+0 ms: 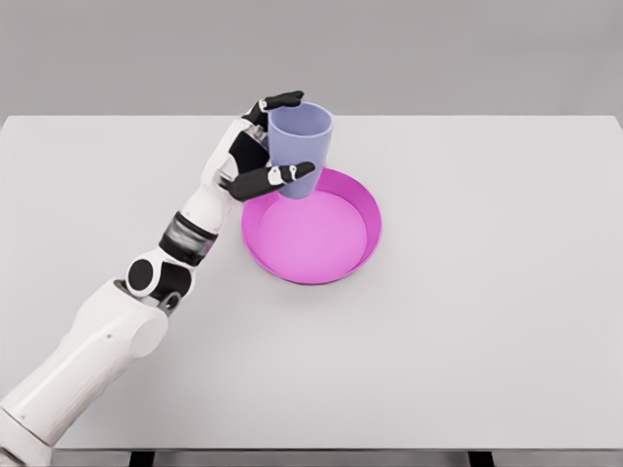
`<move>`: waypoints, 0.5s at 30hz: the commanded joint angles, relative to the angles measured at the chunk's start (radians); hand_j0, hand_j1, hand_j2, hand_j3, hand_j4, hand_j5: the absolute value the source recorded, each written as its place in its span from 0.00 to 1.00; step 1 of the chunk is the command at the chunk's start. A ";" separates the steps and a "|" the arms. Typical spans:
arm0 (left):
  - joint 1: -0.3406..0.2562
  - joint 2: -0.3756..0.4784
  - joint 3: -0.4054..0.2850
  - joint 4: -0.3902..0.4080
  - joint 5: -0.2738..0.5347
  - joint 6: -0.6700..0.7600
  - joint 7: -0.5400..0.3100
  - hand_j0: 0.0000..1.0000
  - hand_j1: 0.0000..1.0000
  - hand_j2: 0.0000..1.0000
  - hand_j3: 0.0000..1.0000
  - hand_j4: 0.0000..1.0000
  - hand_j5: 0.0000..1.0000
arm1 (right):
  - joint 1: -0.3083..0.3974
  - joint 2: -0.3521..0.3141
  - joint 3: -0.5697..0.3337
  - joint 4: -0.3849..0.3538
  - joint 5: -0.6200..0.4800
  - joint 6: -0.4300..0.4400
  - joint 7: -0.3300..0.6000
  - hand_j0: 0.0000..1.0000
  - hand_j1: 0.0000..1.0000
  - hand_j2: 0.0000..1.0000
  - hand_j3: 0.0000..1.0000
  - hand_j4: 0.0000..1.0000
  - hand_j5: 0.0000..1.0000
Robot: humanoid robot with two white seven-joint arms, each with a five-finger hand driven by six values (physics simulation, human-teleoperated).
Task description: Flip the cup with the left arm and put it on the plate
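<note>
We see one light purple plastic cup [301, 148], upright, gripped by the left robot hand [261, 148] over the back edge of one round pink plate [365, 199] on the white tabletop [487, 321]. Behind is a grey wall [438, 49].

Lavender cup [301, 146], magenta plate [346, 261], pale grey table [467, 341]; white left arm [97, 341] with black-and-white hand [255, 151].
</note>
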 commanded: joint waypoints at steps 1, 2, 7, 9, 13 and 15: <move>0.005 -0.017 0.049 -0.012 -0.097 -0.002 0.019 0.56 0.56 0.56 0.56 0.56 0.56 | 0.002 0.000 0.000 0.000 0.001 0.000 0.000 1.00 1.00 1.00 1.00 1.00 1.00; 0.015 -0.022 0.078 -0.015 -0.134 -0.002 0.020 0.56 0.56 0.56 0.56 0.56 0.56 | 0.002 0.000 0.000 0.000 0.001 0.000 0.000 1.00 1.00 1.00 1.00 1.00 1.00; 0.011 -0.079 0.070 0.020 -0.154 -0.002 0.069 0.56 0.56 0.56 0.56 0.56 0.56 | 0.002 0.000 -0.001 0.000 0.001 0.000 0.000 1.00 1.00 1.00 1.00 1.00 1.00; 0.009 -0.103 0.059 0.080 -0.153 -0.002 0.074 0.57 0.57 0.57 0.57 0.57 0.57 | 0.002 0.000 0.000 0.000 0.001 0.000 0.000 1.00 1.00 1.00 1.00 1.00 1.00; 0.011 -0.119 0.033 0.088 -0.153 -0.002 0.072 0.58 0.58 0.58 0.58 0.58 0.58 | 0.002 0.000 -0.001 0.000 0.001 0.000 0.000 1.00 1.00 1.00 1.00 1.00 1.00; 0.014 -0.117 0.009 0.088 -0.157 -0.002 0.072 0.58 0.58 0.58 0.58 0.58 0.58 | 0.002 0.000 -0.001 0.000 0.001 0.000 0.000 1.00 1.00 1.00 1.00 1.00 1.00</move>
